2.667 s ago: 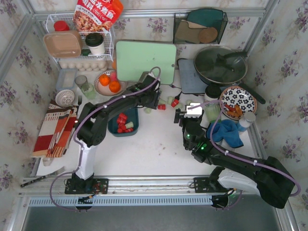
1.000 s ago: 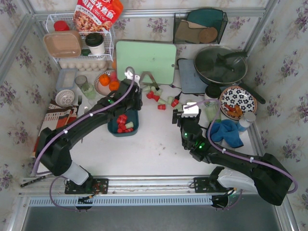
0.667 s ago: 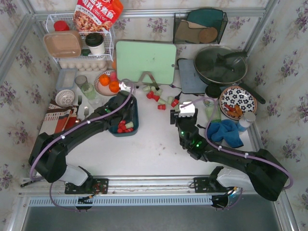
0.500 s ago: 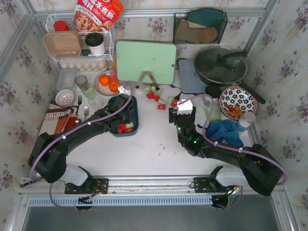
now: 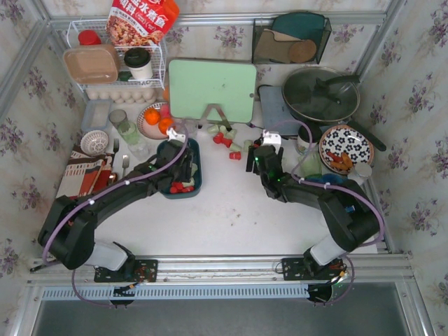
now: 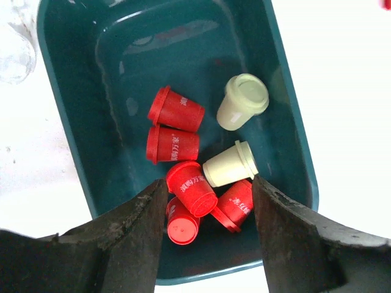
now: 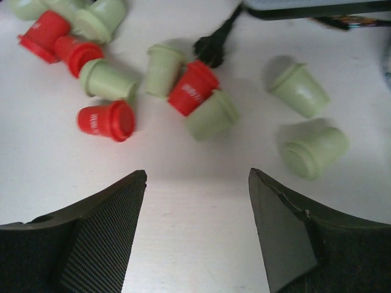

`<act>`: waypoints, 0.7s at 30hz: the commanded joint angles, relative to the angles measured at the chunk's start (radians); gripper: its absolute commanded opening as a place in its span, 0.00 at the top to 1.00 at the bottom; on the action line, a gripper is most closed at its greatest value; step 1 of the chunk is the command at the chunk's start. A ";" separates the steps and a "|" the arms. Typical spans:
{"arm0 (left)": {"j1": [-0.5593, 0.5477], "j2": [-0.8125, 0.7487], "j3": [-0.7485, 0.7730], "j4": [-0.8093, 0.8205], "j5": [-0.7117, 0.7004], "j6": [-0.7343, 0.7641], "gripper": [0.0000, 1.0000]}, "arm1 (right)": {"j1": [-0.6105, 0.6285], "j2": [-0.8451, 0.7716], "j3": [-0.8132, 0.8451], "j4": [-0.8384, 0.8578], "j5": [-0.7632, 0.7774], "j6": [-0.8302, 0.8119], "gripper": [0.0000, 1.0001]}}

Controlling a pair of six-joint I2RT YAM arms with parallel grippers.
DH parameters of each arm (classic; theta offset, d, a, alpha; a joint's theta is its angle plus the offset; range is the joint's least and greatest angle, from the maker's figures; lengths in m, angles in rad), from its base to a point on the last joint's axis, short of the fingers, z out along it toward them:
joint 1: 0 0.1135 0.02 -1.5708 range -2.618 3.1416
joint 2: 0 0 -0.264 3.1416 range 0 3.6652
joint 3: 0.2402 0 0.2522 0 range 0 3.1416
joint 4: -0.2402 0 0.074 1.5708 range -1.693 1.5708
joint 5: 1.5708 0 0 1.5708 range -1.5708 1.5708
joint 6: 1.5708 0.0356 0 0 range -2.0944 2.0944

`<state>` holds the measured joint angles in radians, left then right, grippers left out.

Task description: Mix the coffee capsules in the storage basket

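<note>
The dark teal storage basket (image 5: 197, 183) sits left of centre. My left gripper (image 5: 183, 165) hovers over it, open and empty. In the left wrist view the basket (image 6: 67, 122) holds several red capsules (image 6: 176, 110) and two pale ones (image 6: 243, 101), and the gripper (image 6: 206, 184) straddles the near red capsules (image 6: 191, 186). More coffee capsules (image 5: 224, 136) lie loose on the table. My right gripper (image 5: 253, 159) is open and empty just short of them. The right wrist view shows red capsules (image 7: 105, 120) and mint capsules (image 7: 299, 91) ahead of the gripper (image 7: 197, 174).
A green cutting board (image 5: 212, 87) stands behind the loose capsules. A fruit plate with oranges (image 5: 154, 119) and a glass (image 5: 133, 136) are beside the basket. A pan (image 5: 320, 94), a patterned plate (image 5: 346, 147) and a blue cloth (image 5: 329, 189) are on the right. A black cable end (image 7: 214, 46) lies among the capsules.
My left gripper has drawn back from the loose capsules to above the basket. My right gripper has moved down toward the loose capsules.
</note>
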<state>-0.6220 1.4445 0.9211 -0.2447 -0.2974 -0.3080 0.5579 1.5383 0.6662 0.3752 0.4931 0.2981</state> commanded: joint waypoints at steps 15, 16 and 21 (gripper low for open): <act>0.009 -0.426 -0.008 -0.244 -0.002 0.048 0.35 | 0.004 0.282 0.309 -0.121 -0.250 0.070 0.34; 0.008 -0.441 -0.016 -0.258 -0.011 0.051 0.35 | 0.006 0.302 0.333 -0.129 -0.250 0.065 0.34; 0.008 -0.514 -0.142 -0.158 -0.017 0.041 0.35 | 0.020 0.379 0.436 -0.186 -0.225 0.049 0.31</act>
<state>-0.6136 0.9627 0.8501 -0.4442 -0.3054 -0.2749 0.5682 1.8774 1.0439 0.2321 0.2554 0.3607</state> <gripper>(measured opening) 0.650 0.675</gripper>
